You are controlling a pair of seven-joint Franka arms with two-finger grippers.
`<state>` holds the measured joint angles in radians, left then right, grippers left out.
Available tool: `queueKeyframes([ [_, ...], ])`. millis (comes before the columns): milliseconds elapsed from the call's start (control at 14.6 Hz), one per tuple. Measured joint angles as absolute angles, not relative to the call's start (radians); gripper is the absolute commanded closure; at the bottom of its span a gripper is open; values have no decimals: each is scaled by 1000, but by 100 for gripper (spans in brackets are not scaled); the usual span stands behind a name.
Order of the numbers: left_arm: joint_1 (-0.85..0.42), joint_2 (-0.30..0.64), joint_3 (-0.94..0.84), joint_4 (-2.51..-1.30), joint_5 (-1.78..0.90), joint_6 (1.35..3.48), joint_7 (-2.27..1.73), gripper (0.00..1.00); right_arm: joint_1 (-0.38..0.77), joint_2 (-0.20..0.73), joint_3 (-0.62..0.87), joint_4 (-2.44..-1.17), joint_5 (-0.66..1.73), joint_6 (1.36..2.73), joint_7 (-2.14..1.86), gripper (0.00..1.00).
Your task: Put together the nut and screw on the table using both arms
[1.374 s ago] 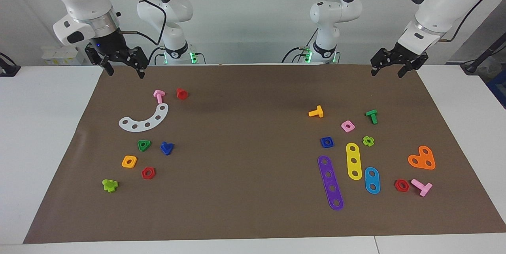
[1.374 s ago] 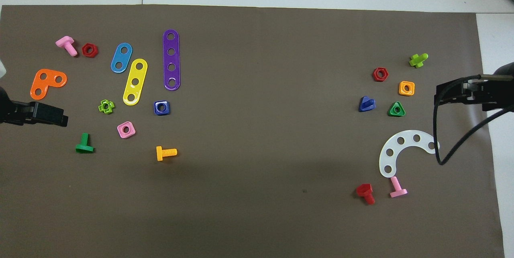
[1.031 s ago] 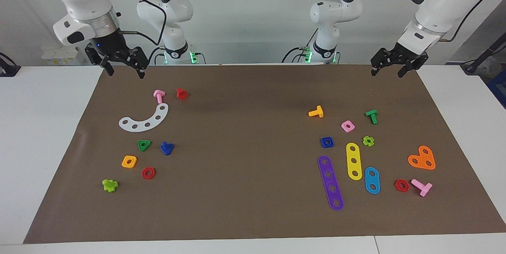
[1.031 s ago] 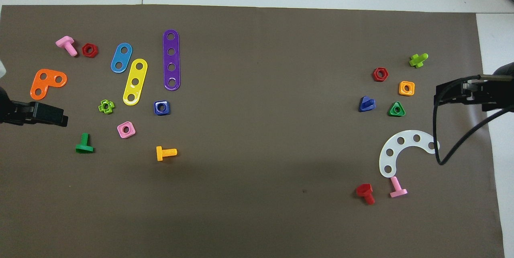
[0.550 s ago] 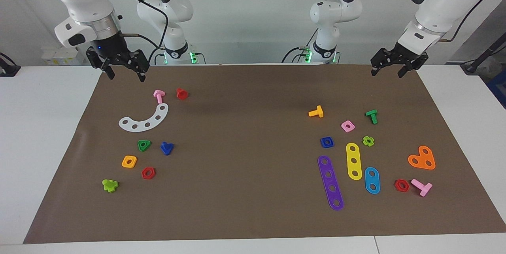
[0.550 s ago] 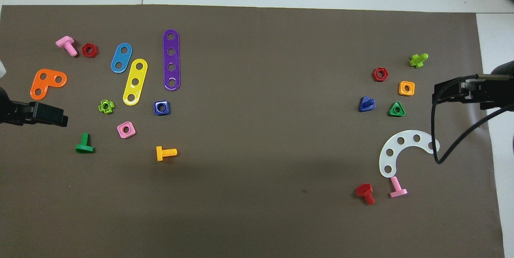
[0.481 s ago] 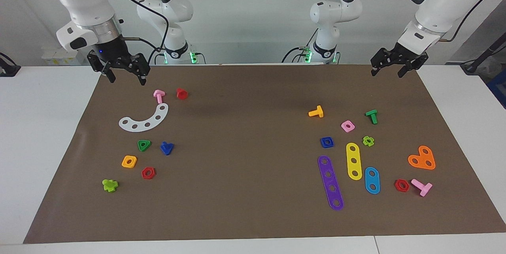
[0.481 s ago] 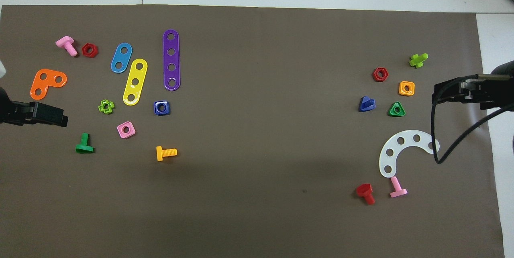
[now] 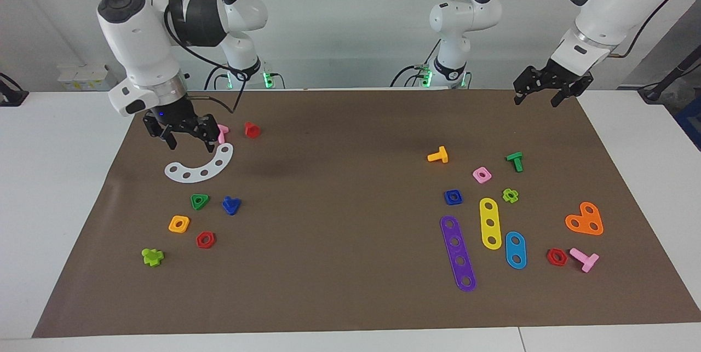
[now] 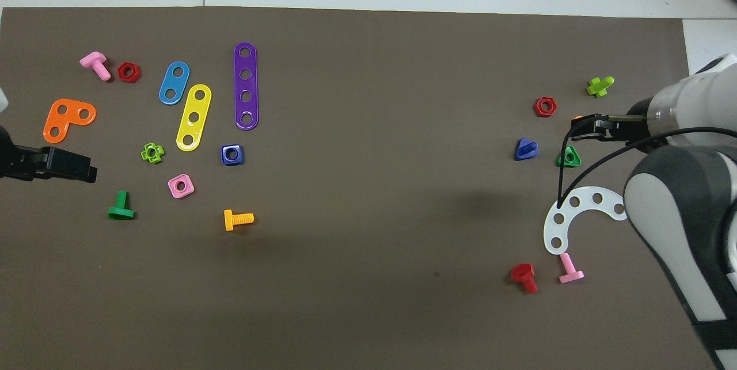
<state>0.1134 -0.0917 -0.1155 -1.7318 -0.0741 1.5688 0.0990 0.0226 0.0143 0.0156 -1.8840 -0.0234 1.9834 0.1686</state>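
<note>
Nut (image 10: 231,155), screw (image 10: 525,149): glossy smooth plastic. Mat (image 9: 339,264): matt brown, paper-like. Table (image 9: 60,188): smooth white. Arms (image 9: 137,40): glossy white shells.

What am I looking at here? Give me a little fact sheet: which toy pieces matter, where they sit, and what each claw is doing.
nut: dark-blue square nut, flat on the brown mat, toward the left arm's end
screw: dark-blue triangular-head screw, beside the green triangular nut, toward the right arm's end
right gripper: open, raised near the green triangular nut
left gripper: open, waiting over the mat's edge
assembly: not begun
</note>
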Motion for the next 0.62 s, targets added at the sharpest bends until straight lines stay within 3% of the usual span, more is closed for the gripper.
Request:
queueKeyframes([
  [618,138,-94,-118,-1739,-74,1572,99,0,38,222,17,-1948,-23,2234,169,14],
])
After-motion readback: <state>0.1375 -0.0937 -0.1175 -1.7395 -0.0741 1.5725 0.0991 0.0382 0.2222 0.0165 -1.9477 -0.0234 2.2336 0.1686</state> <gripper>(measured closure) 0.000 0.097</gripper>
